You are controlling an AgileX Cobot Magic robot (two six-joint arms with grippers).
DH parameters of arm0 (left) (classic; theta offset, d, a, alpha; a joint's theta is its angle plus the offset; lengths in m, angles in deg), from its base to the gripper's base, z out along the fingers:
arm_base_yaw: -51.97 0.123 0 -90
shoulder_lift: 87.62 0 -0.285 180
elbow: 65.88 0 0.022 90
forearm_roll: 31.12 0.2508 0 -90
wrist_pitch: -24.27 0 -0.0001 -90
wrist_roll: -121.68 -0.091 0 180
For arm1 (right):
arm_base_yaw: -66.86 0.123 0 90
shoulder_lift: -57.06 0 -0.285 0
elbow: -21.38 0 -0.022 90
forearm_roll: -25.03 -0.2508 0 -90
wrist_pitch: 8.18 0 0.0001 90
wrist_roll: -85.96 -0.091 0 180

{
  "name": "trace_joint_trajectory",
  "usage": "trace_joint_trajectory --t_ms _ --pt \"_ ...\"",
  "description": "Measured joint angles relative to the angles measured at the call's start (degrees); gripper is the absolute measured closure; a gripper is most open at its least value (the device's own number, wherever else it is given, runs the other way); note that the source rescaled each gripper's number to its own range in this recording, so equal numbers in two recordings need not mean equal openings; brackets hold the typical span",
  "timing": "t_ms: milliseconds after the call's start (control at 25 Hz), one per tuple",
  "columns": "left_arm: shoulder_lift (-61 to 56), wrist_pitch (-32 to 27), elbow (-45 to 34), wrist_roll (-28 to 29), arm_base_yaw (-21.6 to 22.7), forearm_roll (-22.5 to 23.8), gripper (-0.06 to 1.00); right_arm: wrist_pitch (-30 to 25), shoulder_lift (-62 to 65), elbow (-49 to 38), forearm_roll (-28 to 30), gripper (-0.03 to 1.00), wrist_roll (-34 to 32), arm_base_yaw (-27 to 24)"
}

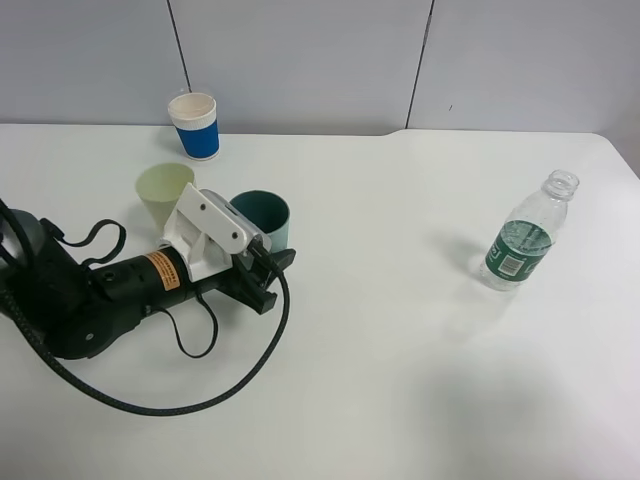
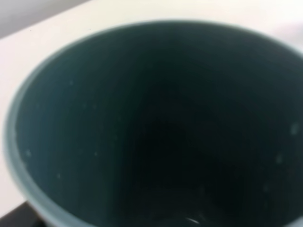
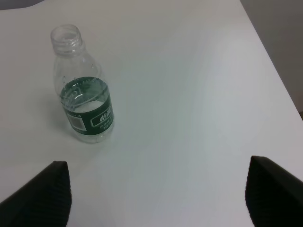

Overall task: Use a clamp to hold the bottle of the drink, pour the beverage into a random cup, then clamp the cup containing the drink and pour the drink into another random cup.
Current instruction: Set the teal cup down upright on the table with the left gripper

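Note:
The teal cup [image 1: 264, 214] is held just above the table left of the middle, and its dark green inside [image 2: 156, 132] fills the left wrist view. My left clamp [image 1: 272, 280] is low over the table, shut on the cup's wall and holding it. I cannot tell whether the cup holds any drink. The pale yellow-green tumbler [image 1: 163, 194] stands just left of the teal cup. The uncapped bottle [image 1: 524, 240] [image 3: 85, 94] stands alone at the right, about half full of clear beverage. My right clamp [image 3: 156, 194] is open, hovering short of the bottle.
A blue-and-white paper cup [image 1: 195, 125] stands at the back left near the wall. The left arm's black cable [image 1: 200, 400] loops over the white table [image 1: 400, 380] in front of the arm. The table's right edge [image 3: 279, 75] runs close to the bottle.

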Motion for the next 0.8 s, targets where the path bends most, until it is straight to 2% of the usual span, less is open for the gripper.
trace_joint_trajectory --t_ms 800 --pt "3.3 0.3 0.0 -0.4 0.1 0.0 0.91 0.0 0.0 0.0 0.0 0.53 0.0 0.0"
